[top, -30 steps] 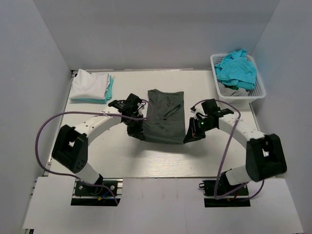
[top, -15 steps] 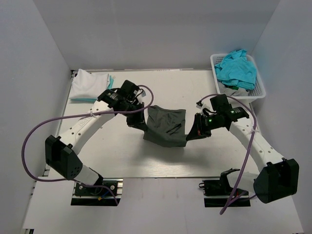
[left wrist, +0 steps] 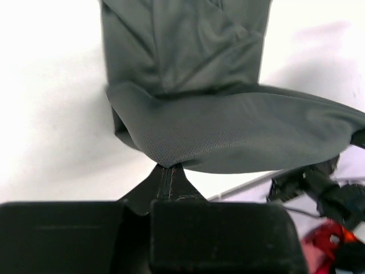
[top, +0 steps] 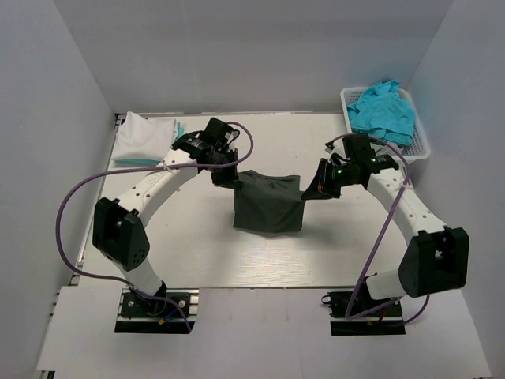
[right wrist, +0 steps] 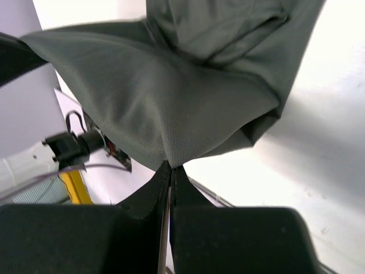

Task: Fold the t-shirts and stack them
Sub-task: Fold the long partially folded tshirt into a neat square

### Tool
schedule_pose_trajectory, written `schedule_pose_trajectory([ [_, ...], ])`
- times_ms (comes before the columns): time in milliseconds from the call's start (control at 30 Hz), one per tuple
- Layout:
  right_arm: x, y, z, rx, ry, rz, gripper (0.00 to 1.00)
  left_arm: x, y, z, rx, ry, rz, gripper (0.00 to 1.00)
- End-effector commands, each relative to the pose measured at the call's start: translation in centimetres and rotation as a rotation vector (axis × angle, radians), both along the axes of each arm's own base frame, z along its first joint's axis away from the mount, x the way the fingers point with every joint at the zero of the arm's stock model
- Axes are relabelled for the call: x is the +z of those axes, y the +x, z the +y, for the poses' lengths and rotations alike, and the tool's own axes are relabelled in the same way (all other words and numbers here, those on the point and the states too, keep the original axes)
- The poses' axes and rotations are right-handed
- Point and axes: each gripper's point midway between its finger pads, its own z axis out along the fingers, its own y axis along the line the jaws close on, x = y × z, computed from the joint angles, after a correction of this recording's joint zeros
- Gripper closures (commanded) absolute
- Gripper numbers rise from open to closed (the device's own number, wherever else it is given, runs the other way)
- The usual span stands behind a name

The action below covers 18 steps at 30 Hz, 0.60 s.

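— Grey walls, a white table. What have the two arms got hold of?

— Start with the left gripper. It is clamped tight on one top corner of the dark charcoal t-shirt, and its wrist camera shows the cloth nipped right at the tips.

— And the other?

— The right gripper is closed the same way on the opposite top corner. The shirt's upper edge is lifted and drawn across between them, while the lower part lies doubled on the table, near its middle.

— Where are the other shirts?

— A folded white t-shirt sits at the far left corner, on top of a teal t-shirt (only an edge of that one peeps out). The turquoise t-shirts are heaped in a white lattice basket at the far right corner, well apart from the dark one.
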Motion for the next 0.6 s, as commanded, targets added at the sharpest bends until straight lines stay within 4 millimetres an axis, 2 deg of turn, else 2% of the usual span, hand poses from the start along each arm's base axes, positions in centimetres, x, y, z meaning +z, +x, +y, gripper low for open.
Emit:
schedule_pose_trajectory([
  [0, 1.2, 2.8, 0.2, -0.039, 0.033, -0.051, 1.0, 1.2, 3.0, -0.1, 0.025, -0.008, -0.098, 1.0],
  [33, 1.0, 3.5, 0.4, -0.036, 0.049, -0.046, 1.0, 0.5, 3.7, -0.1, 0.023, -0.005, -0.087, 1.0],
  [200, 0.2, 5.7, 0.2, -0.055, 0.043, -0.022, 1.0, -0.8, 6.4, -0.2, 0.051, -0.003, -0.085, 1.0],
  [233, 0.5, 6.7, 0.4, -0.058, 0.055, -0.057, 1.0, -1.0, 7.1, 0.2, 0.07, 0.005, -0.094, 1.0],
  [267, 0.2, 7.2, 0.4, -0.066, 0.051, -0.058, 1.0, -0.5, 7.6, 0.0, 0.071, -0.007, -0.115, 1.0],
  [400, 0.6, 10.7, 0.4, -0.09, 0.059, -0.133, 1.0, -1.3, 9.7, 0.5, 0.103, -0.009, -0.122, 1.0],
  [500, -0.2, 12.7, 0.9, -0.089, 0.078, -0.129, 1.0, -2.7, 11.2, 0.7, 0.124, -0.016, -0.1, 1.0],
  [533, -1.4, 13.3, 0.8, -0.097, 0.075, -0.098, 1.0, -3.5, 11.5, 0.4, 0.119, -0.02, -0.091, 1.0],
  [567, -1.8, 14.5, 1.0, -0.095, 0.081, -0.098, 1.0, -5.2, 12.2, 0.6, 0.141, -0.009, -0.057, 1.0],
])
